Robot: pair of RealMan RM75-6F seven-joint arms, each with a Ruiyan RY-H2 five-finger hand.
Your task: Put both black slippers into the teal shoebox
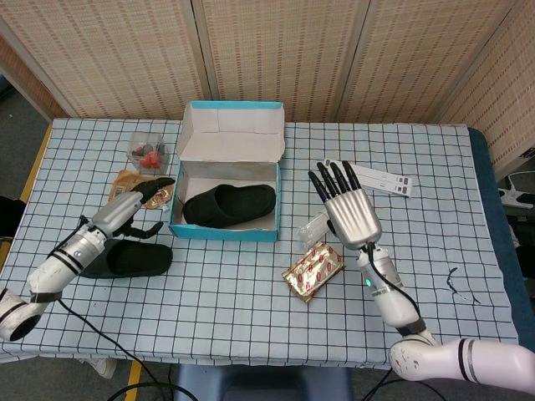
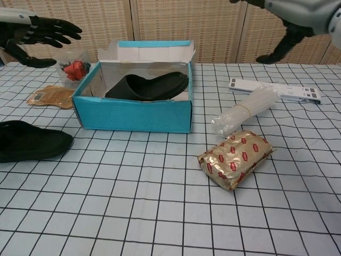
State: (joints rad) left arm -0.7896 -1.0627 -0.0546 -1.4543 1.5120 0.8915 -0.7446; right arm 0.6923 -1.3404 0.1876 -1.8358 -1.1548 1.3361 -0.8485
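**Clerk:** Item one, the footwear?

**Operator:** One black moulded rubber slipper [image 1: 229, 204] lies flat inside the open teal cardboard shoebox [image 1: 221, 228], toe toward the right wall (my chest camera shows it resting on the box floor [image 2: 146, 86]). The second black rubber slipper [image 1: 127, 259] lies on the checked tablecloth [image 1: 251, 317], outside the box, just beyond its front left corner.

**Clerk:** Item two, the hands?

**Operator:** My left hand [image 1: 136, 205] hangs above the far side of that loose slipper, fingers spread and lightly curled, holding nothing. In the chest view it shows at the top left [image 2: 37, 34], palm empty. My right hand [image 1: 347, 209] is raised to the right of the box, well apart from it, fingers straight and fanned, also empty; the chest view catches its dark fingers [image 2: 279, 48] and part of the silver hand at the upper edge.

**Clerk:** Item three, sundries?

**Operator:** A gold foil packet with red print [image 1: 313, 271] lies in front of the box's right corner. A clear plastic bundle [image 2: 248, 109] lies just behind it. A flat white strip with dark marks [image 1: 368, 177] lies further back. Left of the box: a clear tub with red contents [image 1: 147, 152], and an orange foil pouch [image 2: 48, 96] near it.
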